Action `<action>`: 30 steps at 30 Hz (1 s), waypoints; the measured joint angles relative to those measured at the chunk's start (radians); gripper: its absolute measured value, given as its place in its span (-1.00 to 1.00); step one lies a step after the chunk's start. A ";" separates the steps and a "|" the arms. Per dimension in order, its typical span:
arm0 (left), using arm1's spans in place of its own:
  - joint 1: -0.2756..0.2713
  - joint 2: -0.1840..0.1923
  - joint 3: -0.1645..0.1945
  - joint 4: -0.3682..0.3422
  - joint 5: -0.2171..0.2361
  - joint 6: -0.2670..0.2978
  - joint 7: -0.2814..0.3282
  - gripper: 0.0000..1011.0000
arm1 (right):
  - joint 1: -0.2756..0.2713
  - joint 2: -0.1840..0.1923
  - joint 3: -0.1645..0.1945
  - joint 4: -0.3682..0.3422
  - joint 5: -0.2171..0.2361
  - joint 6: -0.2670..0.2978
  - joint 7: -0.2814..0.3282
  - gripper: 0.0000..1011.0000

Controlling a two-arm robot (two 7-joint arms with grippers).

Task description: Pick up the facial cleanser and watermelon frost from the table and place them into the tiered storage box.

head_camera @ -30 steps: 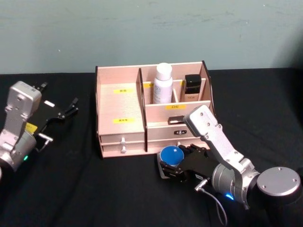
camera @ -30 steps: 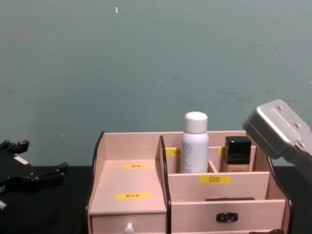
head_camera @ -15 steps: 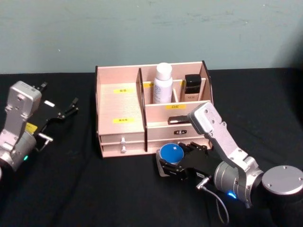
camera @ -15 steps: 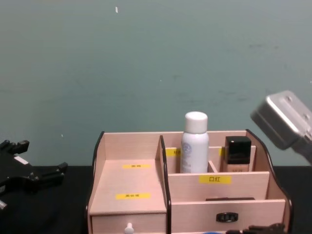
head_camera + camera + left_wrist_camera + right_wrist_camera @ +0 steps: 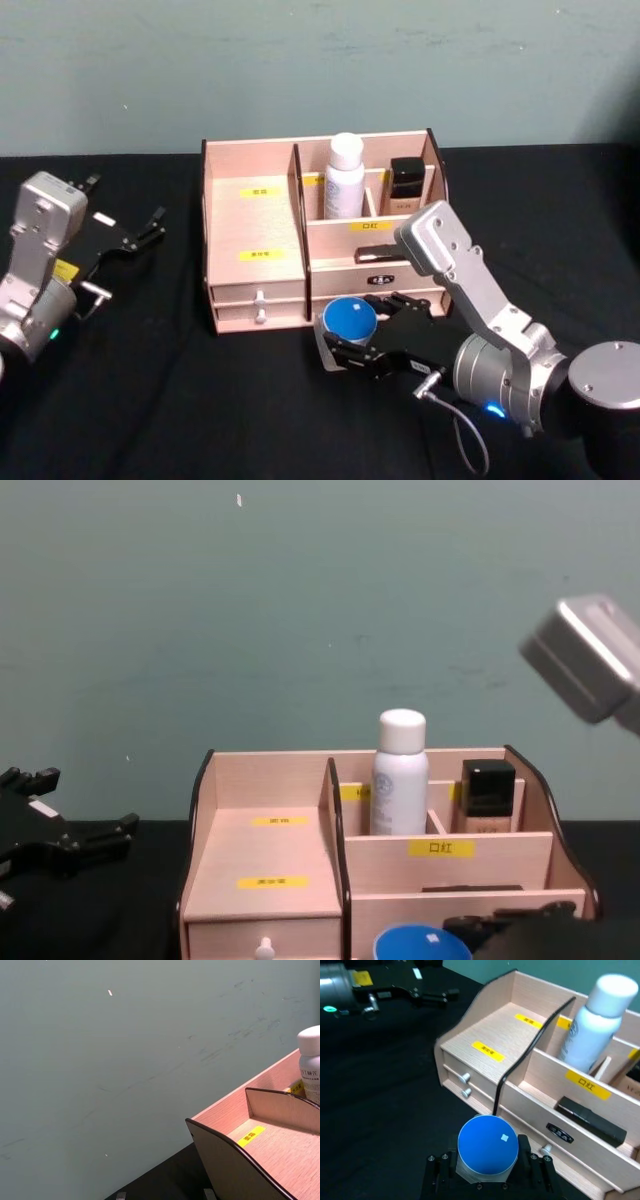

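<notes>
The right gripper [image 5: 352, 335] is closed around a blue-lidded jar [image 5: 487, 1142], probably one of the task's items, held just before the drawers of the tiered storage box [image 5: 250, 150] near the table's middle. From so close, a lift could knock the jar against the box's front wall or dark-edged divider, and the round side might slip. A white bottle [image 5: 345, 178] and a dark-capped bottle [image 5: 406, 185] stand in the rear compartments. The left gripper [image 5: 140, 235] rests spread and empty near the table's left edge.
</notes>
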 joint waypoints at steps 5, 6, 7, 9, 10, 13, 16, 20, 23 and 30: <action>0.000 0.000 0.000 0.000 0.000 0.000 0.000 0.98 | 0.004 0.008 -0.003 -0.036 0.008 0.014 0.009 0.43; 0.000 0.000 0.000 0.000 0.000 0.000 0.000 0.98 | 0.006 0.008 -0.004 -0.040 0.008 0.015 0.009 0.43; 0.000 0.000 0.000 0.000 0.000 0.000 0.000 0.98 | 0.008 0.008 -0.005 -0.043 0.009 0.017 0.010 0.43; 0.000 0.000 0.000 0.000 0.000 0.000 0.000 0.98 | 0.014 0.008 -0.008 -0.051 0.011 0.020 0.010 0.43; 0.000 0.000 0.000 0.000 0.000 0.000 0.000 0.98 | 0.020 0.006 -0.011 -0.056 0.013 0.023 0.010 0.43; 0.000 0.000 0.000 0.000 0.000 0.000 0.000 0.98 | 0.029 0.003 -0.017 -0.060 0.014 0.028 0.010 0.43; 0.000 0.000 0.000 0.000 0.000 0.000 0.000 0.98 | 0.047 -0.005 -0.030 -0.061 0.013 0.035 0.010 0.43; 0.000 0.000 0.000 0.000 0.000 0.000 0.000 0.98 | 0.074 -0.020 -0.046 -0.050 0.010 0.043 0.009 0.43; 0.000 0.000 0.000 0.000 0.000 0.000 0.000 0.98 | 0.099 -0.038 -0.056 -0.031 0.004 0.047 0.004 0.43; 0.000 0.000 0.000 0.000 0.000 0.000 0.000 0.98 | 0.164 -0.082 -0.078 0.032 -0.016 0.052 -0.007 0.43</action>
